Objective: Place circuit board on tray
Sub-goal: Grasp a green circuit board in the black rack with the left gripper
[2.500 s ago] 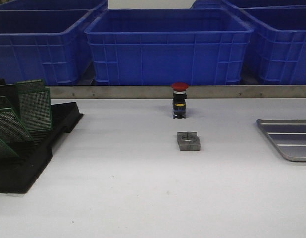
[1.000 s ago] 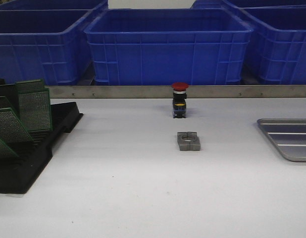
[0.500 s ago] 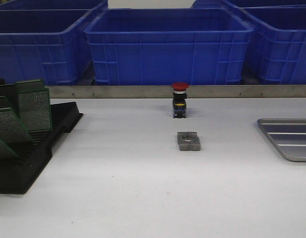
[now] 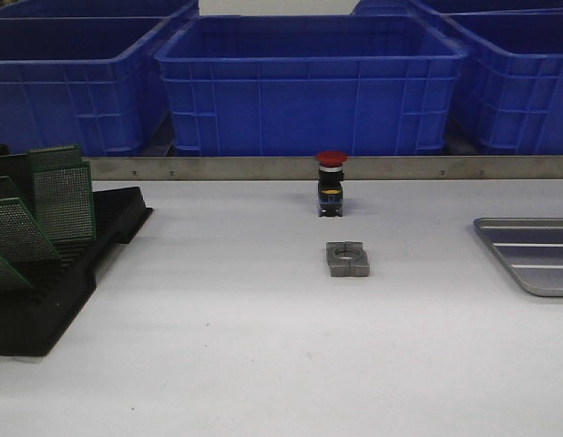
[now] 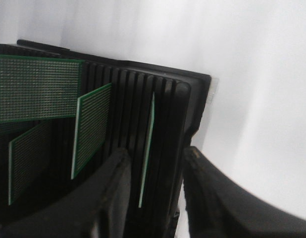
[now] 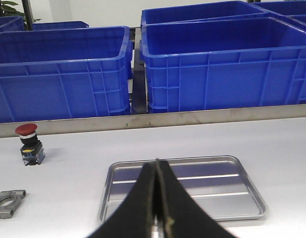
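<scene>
Green circuit boards (image 5: 91, 128) stand upright in the black rack (image 5: 165, 104), so edges are reachable; the left gripper (image 5: 150, 198), spread, straddles one. Well apart from the rack, the empty tray (image 6: 212, 201) waits; the right gripper (image 6: 157, 208) is pressed together.

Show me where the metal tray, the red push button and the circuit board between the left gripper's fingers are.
metal tray (image 6: 212, 184): right wrist view, on its ribbed floor.
red push button (image 4: 331, 158): front view, on its red cap.
circuit board (image 5: 147, 148): left wrist view, on its thin green edge, standing in the black rack.
</scene>
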